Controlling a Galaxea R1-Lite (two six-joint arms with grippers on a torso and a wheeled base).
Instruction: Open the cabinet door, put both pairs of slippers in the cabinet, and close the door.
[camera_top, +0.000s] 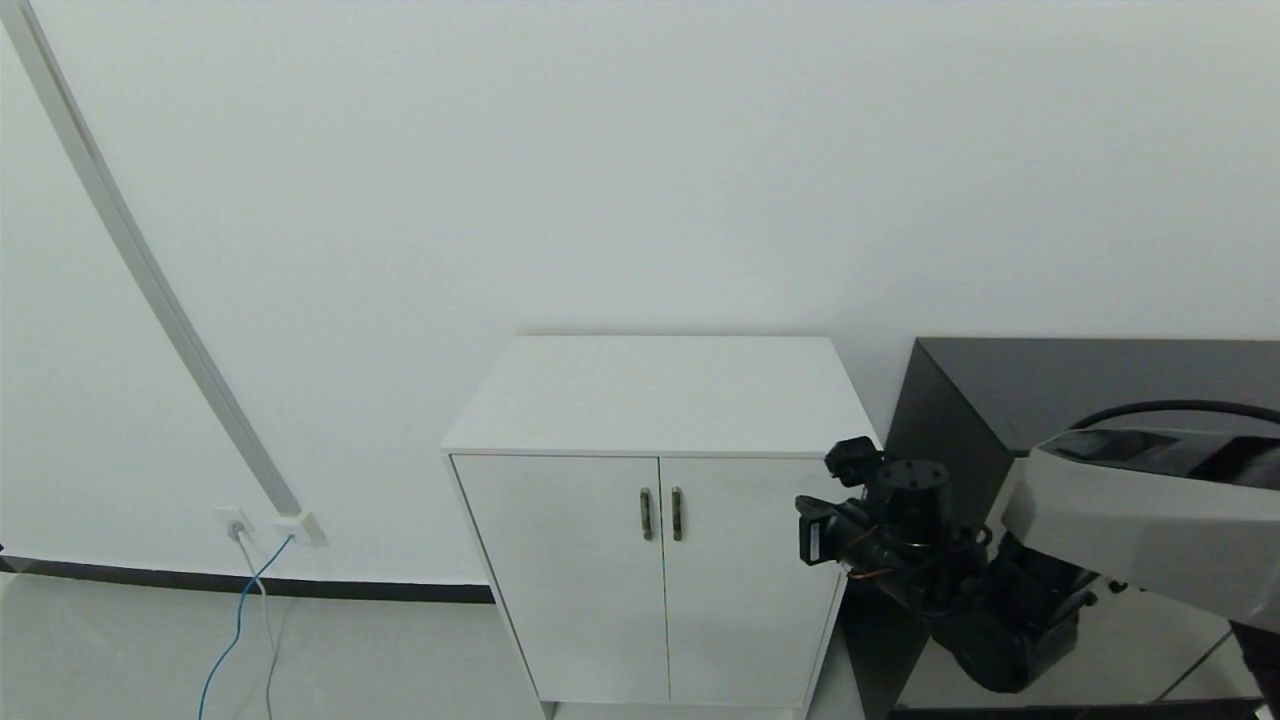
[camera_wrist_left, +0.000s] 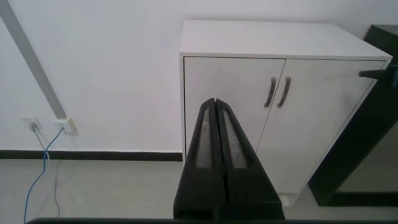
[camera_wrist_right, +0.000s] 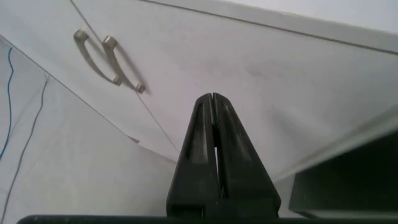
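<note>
White two-door cabinet (camera_top: 600, 570), shut; right tool (camera_wrist_right: 214, 98) pinched empty close before its front, left tool (camera_wrist_left: 215, 101) likewise, farther off.

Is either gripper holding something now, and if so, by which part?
Nothing is held. The left gripper and the right gripper are both shut and empty, in front of the closed cabinet.

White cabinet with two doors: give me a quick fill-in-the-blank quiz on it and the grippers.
Both doors of the white two-door cabinet are ____. It carries ____ curved metal handles. The fingers of the left gripper and right gripper are both ____.
Missing: closed; two; shut.
</note>
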